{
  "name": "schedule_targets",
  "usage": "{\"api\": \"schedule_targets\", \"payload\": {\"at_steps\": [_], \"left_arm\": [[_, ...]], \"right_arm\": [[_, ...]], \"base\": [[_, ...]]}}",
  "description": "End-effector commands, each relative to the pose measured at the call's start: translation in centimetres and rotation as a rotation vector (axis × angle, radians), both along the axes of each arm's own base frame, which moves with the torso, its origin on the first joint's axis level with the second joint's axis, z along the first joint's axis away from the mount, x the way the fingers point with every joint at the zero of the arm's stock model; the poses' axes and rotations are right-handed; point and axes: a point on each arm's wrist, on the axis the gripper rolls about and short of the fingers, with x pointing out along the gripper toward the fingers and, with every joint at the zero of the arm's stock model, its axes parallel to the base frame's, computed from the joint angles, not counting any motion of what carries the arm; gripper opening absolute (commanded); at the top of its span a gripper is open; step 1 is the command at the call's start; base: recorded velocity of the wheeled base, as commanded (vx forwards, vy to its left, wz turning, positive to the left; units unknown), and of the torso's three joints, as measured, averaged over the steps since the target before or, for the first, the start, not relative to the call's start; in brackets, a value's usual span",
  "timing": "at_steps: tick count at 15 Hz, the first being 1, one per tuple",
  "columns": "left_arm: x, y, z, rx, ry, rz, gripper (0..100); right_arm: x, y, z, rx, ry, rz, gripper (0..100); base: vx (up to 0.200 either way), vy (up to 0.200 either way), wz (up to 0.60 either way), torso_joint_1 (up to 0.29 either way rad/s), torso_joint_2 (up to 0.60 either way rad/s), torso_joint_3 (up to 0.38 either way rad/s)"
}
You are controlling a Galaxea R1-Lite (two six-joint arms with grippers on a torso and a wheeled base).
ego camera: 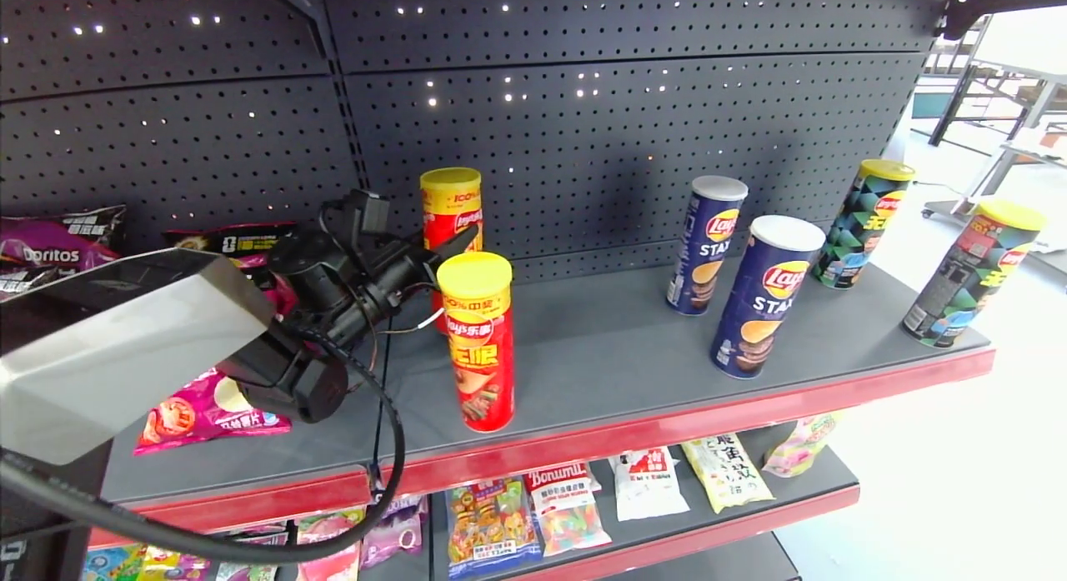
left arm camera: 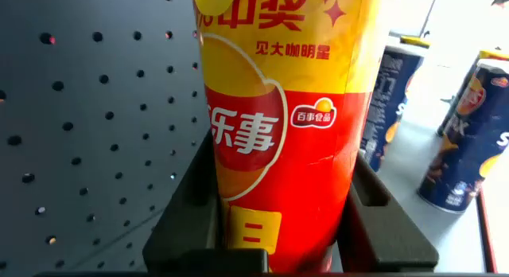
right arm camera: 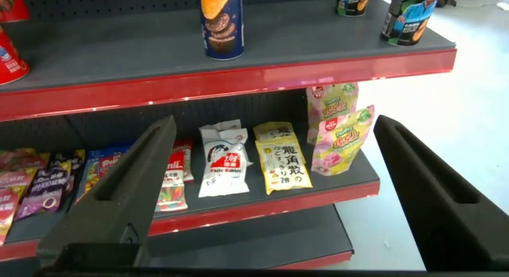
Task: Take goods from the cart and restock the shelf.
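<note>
Red front can point(ego camera: 479, 348) stands just before left gripper's point(left arm camera: 282, 229) held can point(left arm camera: 278, 110).

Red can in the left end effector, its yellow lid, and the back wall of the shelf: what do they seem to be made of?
Red can: probably a cardboard tube with a glossy printed wrap, judging by the soft sheen on the print.
Yellow lid: likely plastic, smooth and evenly coloured.
Back wall: seems painted sheet metal, matte dark grey, with regular punched holes letting light through.

Red-and-yellow can point(left arm camera: 278, 150); dark-grey shelf point(ego camera: 617, 356)
</note>
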Motion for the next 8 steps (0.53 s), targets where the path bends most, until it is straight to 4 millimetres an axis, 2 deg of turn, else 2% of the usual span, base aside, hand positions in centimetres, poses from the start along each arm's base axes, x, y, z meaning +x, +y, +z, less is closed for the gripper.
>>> {"api": "schedule_targets", "payload": {"at_steps": [1, 8], "left_arm": [[0.3, -0.4, -0.6, 0.002, 0.007, -0.008, 0], [1.2, -1.2, -2.6, 0.005, 0.018, -0.019, 0]], "right_arm": [[0.0, 0.0, 0.0, 0.000, 0.000, 0.001, 100], [0.0, 0.0, 0.0, 0.000, 0.000, 0.001, 100]], "base": [[0.000, 0.000, 0.00, 0.000, 0.00, 0.000], [0.000, 0.000, 0.00, 0.000, 0.00, 0.000]]}}
